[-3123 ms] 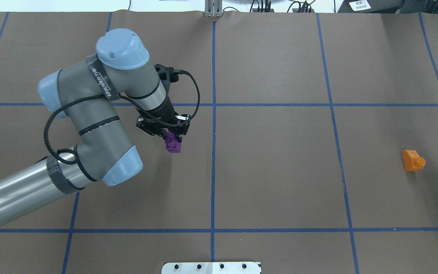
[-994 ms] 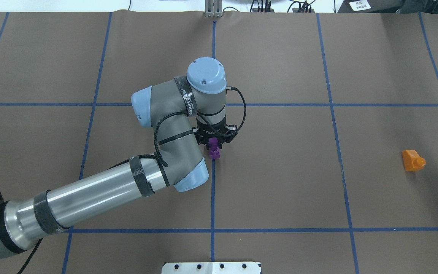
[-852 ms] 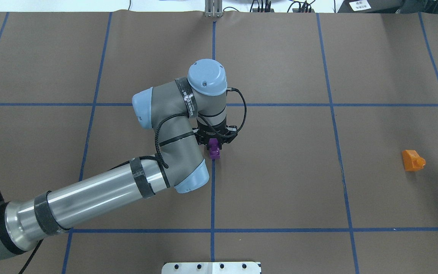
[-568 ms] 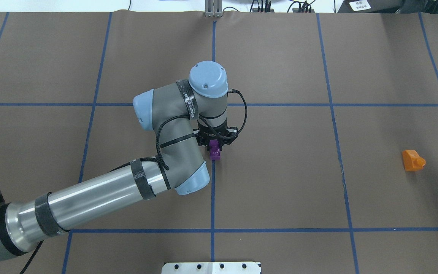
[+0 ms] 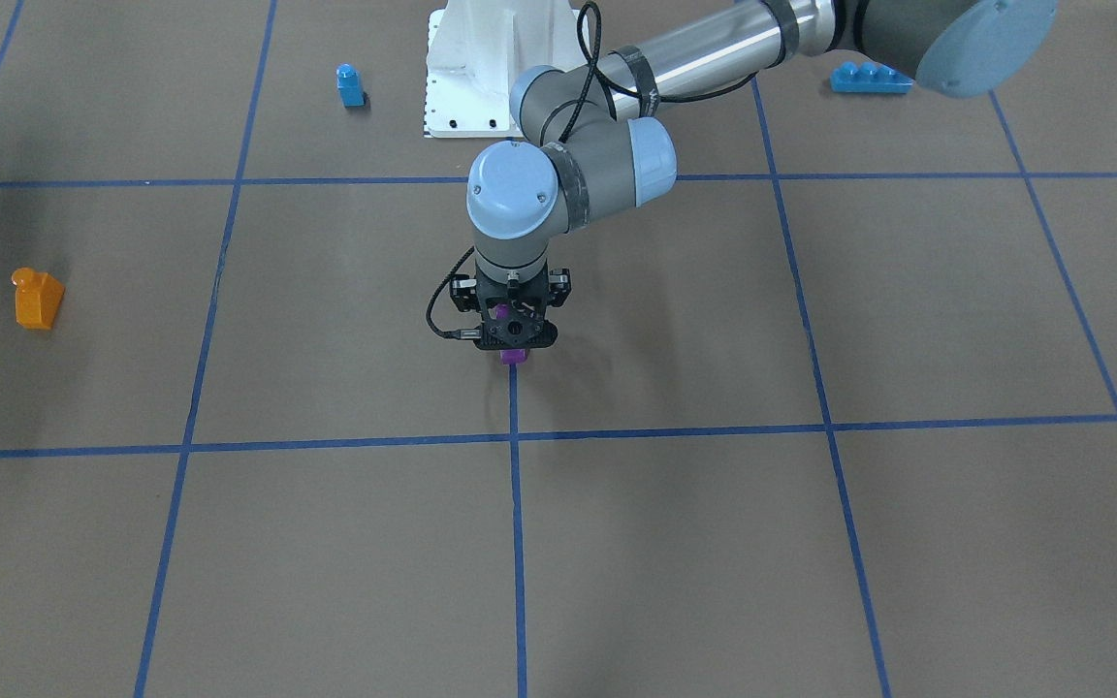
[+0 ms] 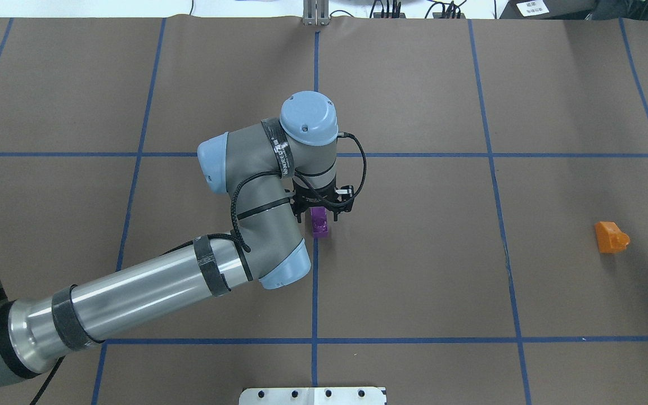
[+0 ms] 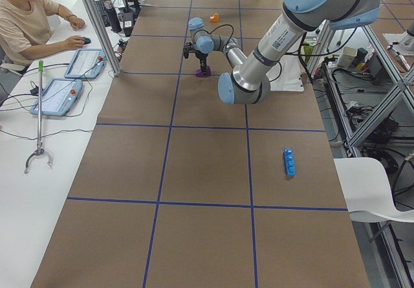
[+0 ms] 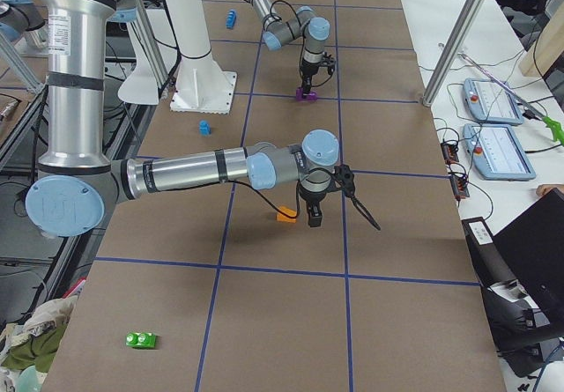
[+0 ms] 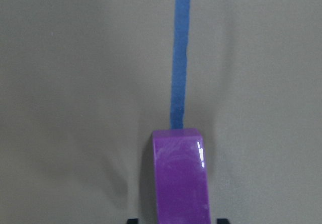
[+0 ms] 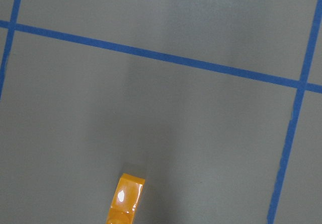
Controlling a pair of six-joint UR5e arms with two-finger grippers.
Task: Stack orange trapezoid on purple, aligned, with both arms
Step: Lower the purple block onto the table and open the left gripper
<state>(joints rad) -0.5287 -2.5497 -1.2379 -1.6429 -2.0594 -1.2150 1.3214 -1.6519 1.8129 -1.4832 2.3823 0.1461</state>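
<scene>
The purple block (image 6: 319,222) stands on the table on the blue centre line, and it also shows in the left wrist view (image 9: 181,178) and the front view (image 5: 512,357). My left gripper (image 6: 322,212) is straight above it and open. Its fingertips (image 9: 222,221) stand clear of the block's sides. The orange trapezoid (image 6: 611,237) lies alone at the far right, also seen in the front view (image 5: 38,299) and the right wrist view (image 10: 126,199). My right gripper (image 8: 315,216) hangs above the table close to the orange trapezoid (image 8: 285,216). I cannot tell whether it is open or shut.
A blue single-stud block (image 5: 350,85) and a blue multi-stud brick (image 5: 871,78) lie near the white robot base (image 5: 481,68). A green block (image 8: 141,340) lies near the table's right end. An operator (image 7: 29,22) sits beside the table.
My left arm carried the purple block from the left half to the centre line, set it down and opened. A black tip of the right gripper has come in at the overhead view's right edge.
</scene>
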